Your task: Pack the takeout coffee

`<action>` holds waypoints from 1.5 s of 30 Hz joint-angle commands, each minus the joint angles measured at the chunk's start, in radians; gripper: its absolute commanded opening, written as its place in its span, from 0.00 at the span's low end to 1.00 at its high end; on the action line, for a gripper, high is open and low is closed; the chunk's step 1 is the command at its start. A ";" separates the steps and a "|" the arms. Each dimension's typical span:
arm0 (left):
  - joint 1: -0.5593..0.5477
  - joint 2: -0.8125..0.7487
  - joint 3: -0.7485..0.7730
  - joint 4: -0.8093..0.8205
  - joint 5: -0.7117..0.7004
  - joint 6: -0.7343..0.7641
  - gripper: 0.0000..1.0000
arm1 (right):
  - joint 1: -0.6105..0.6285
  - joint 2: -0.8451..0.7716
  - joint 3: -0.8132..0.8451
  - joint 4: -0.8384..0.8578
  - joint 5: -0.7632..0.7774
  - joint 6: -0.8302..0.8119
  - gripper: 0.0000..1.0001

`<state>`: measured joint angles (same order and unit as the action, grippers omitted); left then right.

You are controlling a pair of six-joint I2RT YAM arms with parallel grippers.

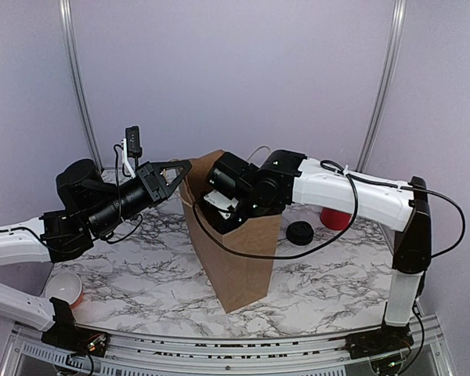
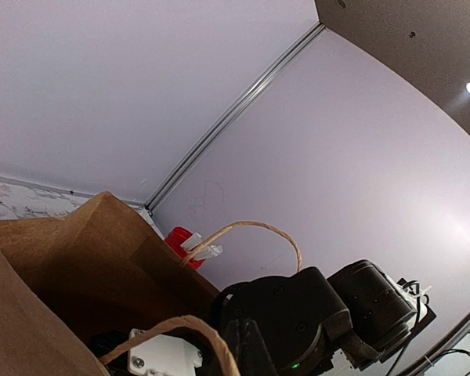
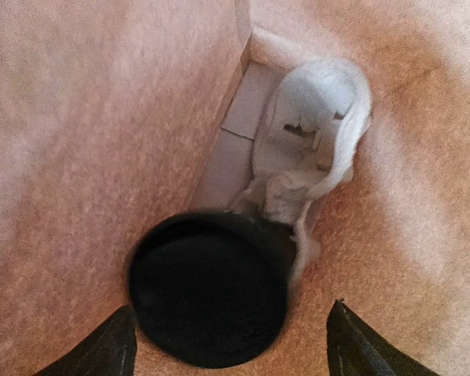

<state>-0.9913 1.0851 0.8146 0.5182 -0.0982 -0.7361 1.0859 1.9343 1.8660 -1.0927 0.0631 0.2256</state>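
Right gripper (image 3: pixel 232 305): lowered through the mouth of the brown paper bag (image 1: pixel 239 258). Its jaws are spread wide and clamp nothing. One fingertip (image 3: pixel 113 341) stands on each side of the takeout coffee (image 3: pixel 207 286), with bag paper showing between the cup and the far-side finger.

Takeout coffee: inside the bag, low down near the floor, with its round black top facing the right wrist camera. The picture is blurred, so the seam between lid and cup cannot be made out. A crumpled piece of white paper (image 3: pixel 313 133) lies just beyond the cup in the bag's corner, touching or nearly touching it.

Left gripper (image 1: pixel 186 166): at the bag's upper rim on the left side. In the overhead view its fingers converge to a point near the paper edge, and it is shut at a cord handle. Its own camera shows the closed fingertips at the bottom centre, and looks past the bag's rim at the right arm, the red cup and the enclosure wall.

Bag: upright on the marble-patterned table (image 1: pixel 157 274), mouth open, one cord handle (image 2: pixel 251 227) arching above the rim.

Other items: a loose black lid (image 1: pixel 299 233) lies on the table just right of the bag. A red cup (image 1: pixel 337 219) stands behind that lid, under the right arm. A white bowl (image 1: pixel 63 286) sits at the near left, well apart from the bag.
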 commanded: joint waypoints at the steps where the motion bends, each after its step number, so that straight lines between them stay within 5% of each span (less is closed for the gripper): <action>1: -0.003 -0.008 0.027 -0.001 0.001 0.015 0.00 | 0.015 0.012 0.065 -0.023 0.018 -0.005 0.86; 2: -0.003 -0.008 0.028 -0.001 0.001 0.016 0.00 | 0.017 0.010 0.068 -0.023 0.019 -0.005 0.96; 4: -0.003 -0.007 0.028 -0.002 0.003 0.017 0.00 | 0.019 0.006 0.075 -0.025 0.018 -0.002 1.00; 45: -0.003 -0.031 0.001 -0.004 -0.004 0.012 0.00 | 0.020 -0.066 0.178 -0.010 0.130 0.036 1.00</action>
<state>-0.9913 1.0836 0.8162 0.5182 -0.0986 -0.7345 1.0966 1.9129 1.9862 -1.1229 0.1627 0.2398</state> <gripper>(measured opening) 0.007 0.998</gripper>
